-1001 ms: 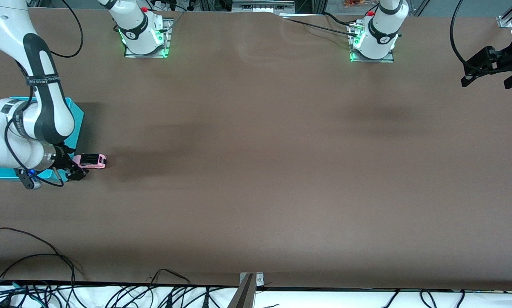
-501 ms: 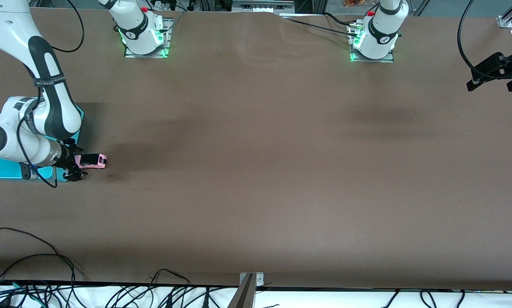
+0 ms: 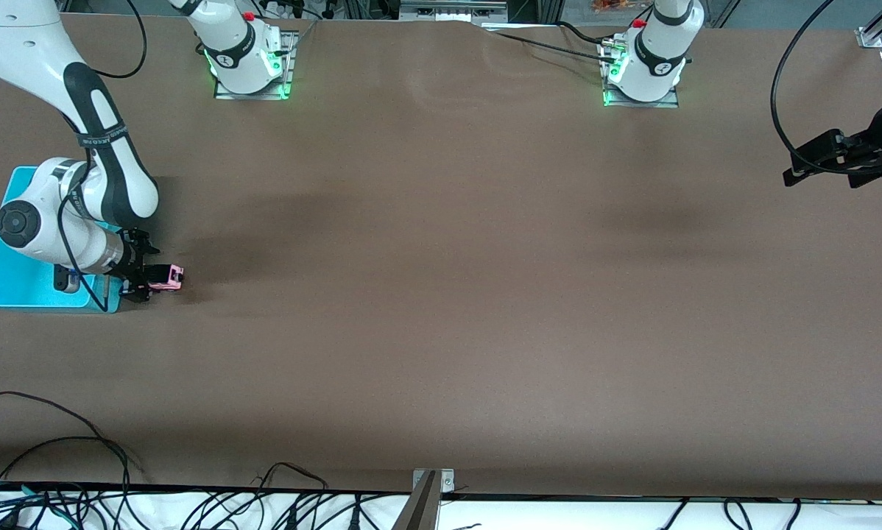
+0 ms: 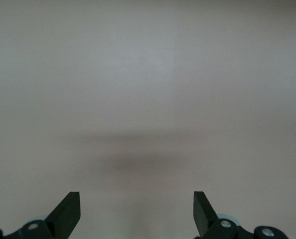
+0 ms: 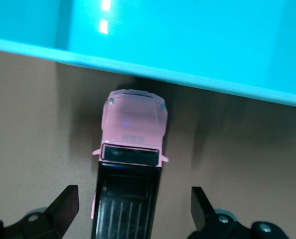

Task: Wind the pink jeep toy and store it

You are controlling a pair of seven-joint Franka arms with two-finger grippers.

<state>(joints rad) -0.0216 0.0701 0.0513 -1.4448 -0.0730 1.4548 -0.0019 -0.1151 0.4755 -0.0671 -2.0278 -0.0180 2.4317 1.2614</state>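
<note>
The pink jeep toy stands on the table beside the turquoise bin, on the bin's side toward the left arm's end. In the right wrist view the jeep points its pink hood at the bin wall. My right gripper is low over the jeep's black roof and open. Its fingers stand on either side of the roof, apart from it. My left gripper hangs open and empty over bare table at the left arm's end, and its wrist view shows only tabletop.
The right arm's elbow and wrist hang over the bin and hide much of it. Both arm bases stand at the table's edge farthest from the front camera. Cables lie along the nearest edge.
The right gripper has slid in over the jeep and now straddles its roof. The jeep has stayed in place. The left gripper has shifted slightly at its end of the table.
</note>
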